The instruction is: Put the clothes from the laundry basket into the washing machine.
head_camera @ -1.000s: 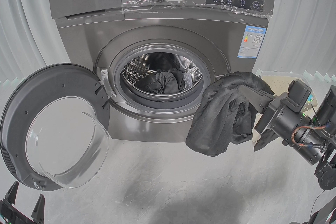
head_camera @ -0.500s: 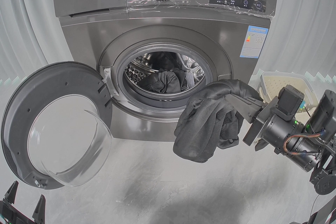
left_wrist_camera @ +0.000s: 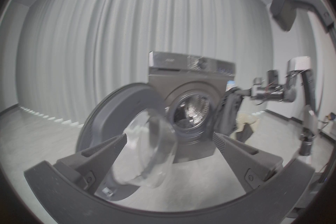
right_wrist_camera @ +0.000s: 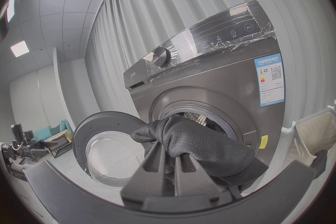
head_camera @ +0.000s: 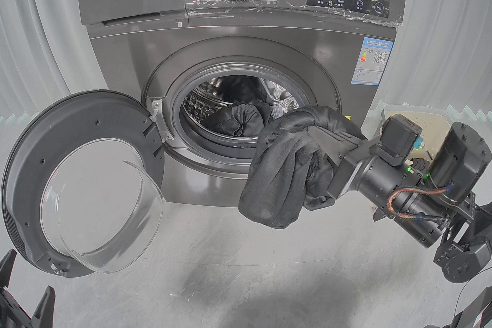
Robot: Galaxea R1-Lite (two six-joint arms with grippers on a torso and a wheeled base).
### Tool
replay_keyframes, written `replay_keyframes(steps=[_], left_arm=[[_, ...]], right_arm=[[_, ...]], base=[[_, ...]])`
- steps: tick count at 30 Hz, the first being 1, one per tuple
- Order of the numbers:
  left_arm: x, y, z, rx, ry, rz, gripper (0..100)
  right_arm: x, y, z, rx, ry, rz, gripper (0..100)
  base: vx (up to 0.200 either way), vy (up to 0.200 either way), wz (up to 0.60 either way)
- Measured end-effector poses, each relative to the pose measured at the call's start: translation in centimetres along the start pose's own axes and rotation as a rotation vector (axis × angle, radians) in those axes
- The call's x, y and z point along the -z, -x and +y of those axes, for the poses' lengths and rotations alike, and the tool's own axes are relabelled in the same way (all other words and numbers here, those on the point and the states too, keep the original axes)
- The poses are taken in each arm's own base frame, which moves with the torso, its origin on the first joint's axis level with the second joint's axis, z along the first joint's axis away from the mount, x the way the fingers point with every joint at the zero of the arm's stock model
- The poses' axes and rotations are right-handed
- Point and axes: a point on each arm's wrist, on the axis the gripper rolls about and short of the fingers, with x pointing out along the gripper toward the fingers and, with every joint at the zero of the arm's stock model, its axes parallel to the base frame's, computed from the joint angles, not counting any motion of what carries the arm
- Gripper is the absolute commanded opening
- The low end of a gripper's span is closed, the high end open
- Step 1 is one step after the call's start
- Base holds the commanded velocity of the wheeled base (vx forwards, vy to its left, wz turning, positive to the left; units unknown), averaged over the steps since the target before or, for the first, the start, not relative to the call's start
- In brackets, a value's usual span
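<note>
In the head view, the right gripper (head_camera: pixel 332 139) is clamped on a black garment (head_camera: pixel 282 170), which hangs in the air just in front of the lower right rim of the washing machine (head_camera: pixel 236 37) opening. Dark clothes (head_camera: pixel 240 119) lie inside the drum. The door (head_camera: pixel 82 139) stands swung open at the machine's left. A cream laundry basket (head_camera: pixel 438 116) sits beside the machine's right side, behind the arm. The left gripper (head_camera: pixel 24 288) is at the lower left of the view, its fingers apart.

In the left wrist view, the left gripper (left_wrist_camera: pixel 168 136) has its fingers spread wide with nothing between them, facing the open door (left_wrist_camera: pixel 112 109) and the machine.

In the right wrist view, the right gripper (right_wrist_camera: pixel 175 156) has its fingers close together, pinching a fold of the black garment (right_wrist_camera: pixel 206 144) before the opening.
</note>
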Motion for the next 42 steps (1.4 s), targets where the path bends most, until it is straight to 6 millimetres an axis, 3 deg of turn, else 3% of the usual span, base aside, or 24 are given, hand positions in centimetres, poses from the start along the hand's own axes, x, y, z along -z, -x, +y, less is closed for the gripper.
replay_keyframes(steps=[8,16,32,42], left_arm=[[-2.9,-2.5,-0.1,0.209,0.044,0.081,100],[-4.6,-8.2,0.6,0.359,0.069,0.148,100],[-1.1,-18.4,-1.1,0.599,0.108,0.37,100],[1.7,-22.7,-2.1,0.694,0.142,0.456,100]], right_arm=[[0.5,-2.4,1.6,0.026,-0.06,-0.02,0],[1.0,-4.5,2.8,0.017,-0.106,-0.043,0],[1.3,-6.2,3.9,-0.008,-0.139,-0.083,0],[1.3,-6.0,4.0,-0.026,-0.141,-0.086,0]], base=[[0.0,0.0,0.0],[0.0,0.0,0.0],[0.0,0.0,0.0],[0.0,0.0,0.0]])
